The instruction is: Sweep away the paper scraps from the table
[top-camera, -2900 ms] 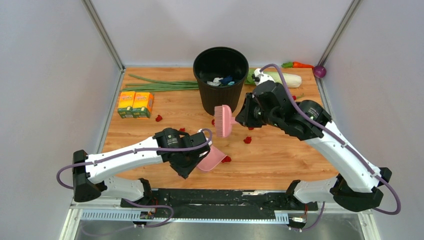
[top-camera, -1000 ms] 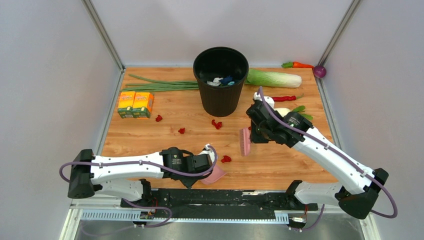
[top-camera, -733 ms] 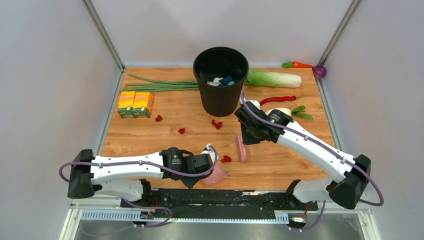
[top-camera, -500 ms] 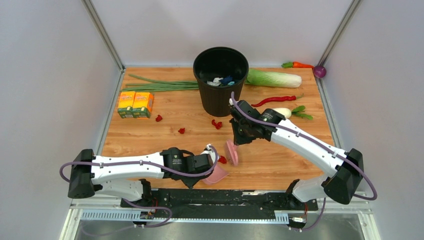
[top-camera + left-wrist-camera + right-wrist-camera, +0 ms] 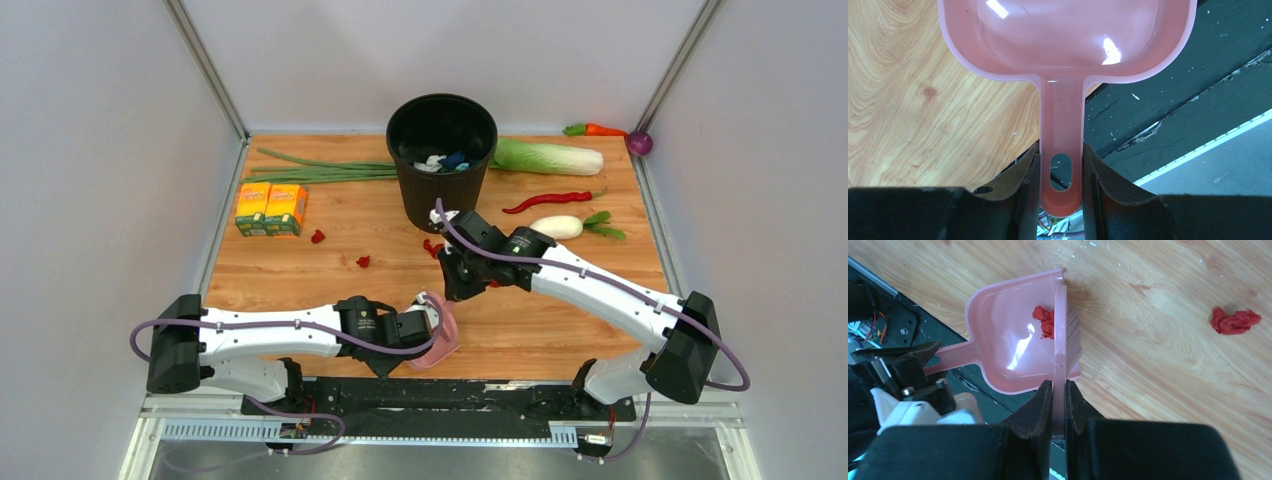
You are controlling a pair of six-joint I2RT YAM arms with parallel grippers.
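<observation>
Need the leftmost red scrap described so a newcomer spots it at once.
At the left edge of the table, two orange cartons stand side by side. Just right of their near corner lies a tiny red paper scrap. It sits alone, farthest left; the other red scraps lie nearer the black bin.

**Surface and material findings**

Dustpan (image 5: 1008, 335): smooth translucent pink plastic, high gloss, with bright glare spots. Brush (image 5: 1060, 330): matching pink plastic back with fine pale bristles. Paper scraps (image 5: 1235, 321), one lying at 3 o'clock from the brush: crumpled matt red paper. Table (image 5: 1158, 380): smooth satin wood-grain board, lightly specked. Bin (image 5: 440, 195): matt black plastic
</observation>
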